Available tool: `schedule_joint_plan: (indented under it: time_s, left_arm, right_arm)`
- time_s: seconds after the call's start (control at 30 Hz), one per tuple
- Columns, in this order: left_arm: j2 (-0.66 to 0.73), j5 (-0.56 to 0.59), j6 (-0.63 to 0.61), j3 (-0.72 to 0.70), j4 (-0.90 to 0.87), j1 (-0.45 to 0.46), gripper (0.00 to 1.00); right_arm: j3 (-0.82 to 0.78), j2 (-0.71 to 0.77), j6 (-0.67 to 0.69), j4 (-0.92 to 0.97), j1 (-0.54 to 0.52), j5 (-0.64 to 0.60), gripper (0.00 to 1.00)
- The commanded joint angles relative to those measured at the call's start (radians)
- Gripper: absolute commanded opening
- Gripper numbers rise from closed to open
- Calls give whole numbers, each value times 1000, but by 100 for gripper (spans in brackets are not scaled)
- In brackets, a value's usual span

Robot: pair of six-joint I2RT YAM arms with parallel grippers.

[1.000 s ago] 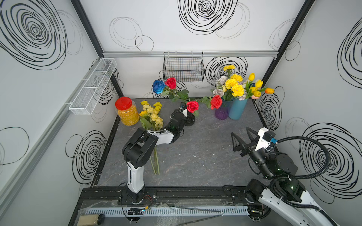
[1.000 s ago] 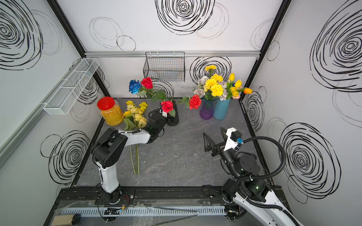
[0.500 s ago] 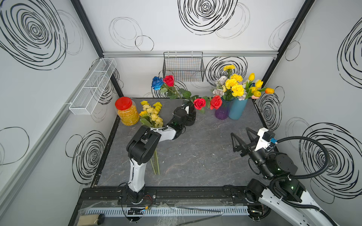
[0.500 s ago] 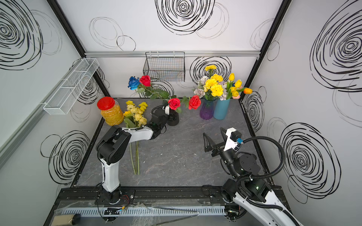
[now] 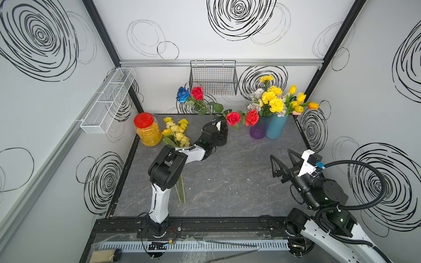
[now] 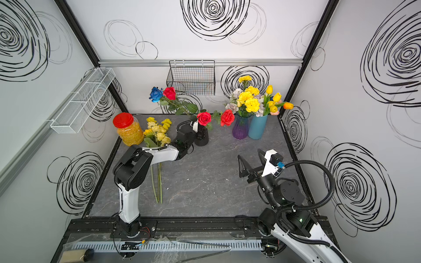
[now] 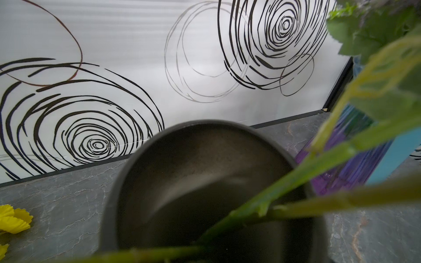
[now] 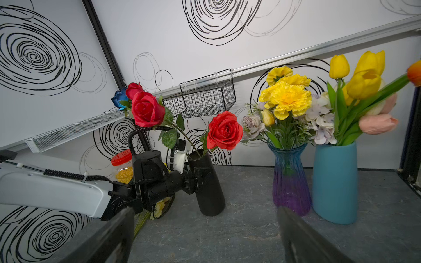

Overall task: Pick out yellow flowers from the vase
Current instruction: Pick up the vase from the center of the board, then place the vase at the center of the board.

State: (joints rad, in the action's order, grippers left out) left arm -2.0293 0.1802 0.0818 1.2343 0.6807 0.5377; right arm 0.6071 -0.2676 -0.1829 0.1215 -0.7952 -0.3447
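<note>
A black vase [image 5: 222, 140] [image 8: 209, 193] leans on the table, holding red roses [image 5: 233, 118] and a blue rose [image 5: 183, 94]. My left gripper [image 5: 219, 134] [image 8: 197, 178] is shut on its body from the left; the left wrist view looks into the vase's mouth [image 7: 136, 159] across green stems. Loose yellow flowers [image 5: 177, 133] [image 6: 158, 132] lie on the table under the left arm. Yellow carnations [image 5: 272, 100] stand in a purple vase [image 5: 258, 131], and yellow tulips [image 5: 296, 100] in a blue vase [image 5: 276, 127]. My right gripper [image 5: 280, 153] [image 8: 205, 218] hangs open at the right, holding nothing.
A jar with a red lid [image 5: 147, 129] stands at the back left beside the loose flowers. A black wire basket [image 5: 213, 78] hangs on the back wall and a white mesh shelf [image 5: 109, 100] on the left wall. The purple and blue vases also hold white, lilac and pink blooms.
The left arm has swung right with the black vase, and the lower middle red rose has shifted right towards the purple vase. The right arm has not moved.
</note>
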Motion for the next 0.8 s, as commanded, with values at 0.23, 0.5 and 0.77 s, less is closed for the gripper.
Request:
schedule_joint_plan:
  time_s: [0.23,0.5,0.77]
  left_arm:
    - [7,-2,-41,11,-4,-109,71]
    - [-12,-38,-48,55,-47,-220,71]
    - [-78,-84,-30,129,-57,-283,71]
  right_arm:
    - [13,23,-3,23,5,-26,100]
    - [7,54,-13,49,5,-37,100]
    - [20,46,3,50,4,-46,100]
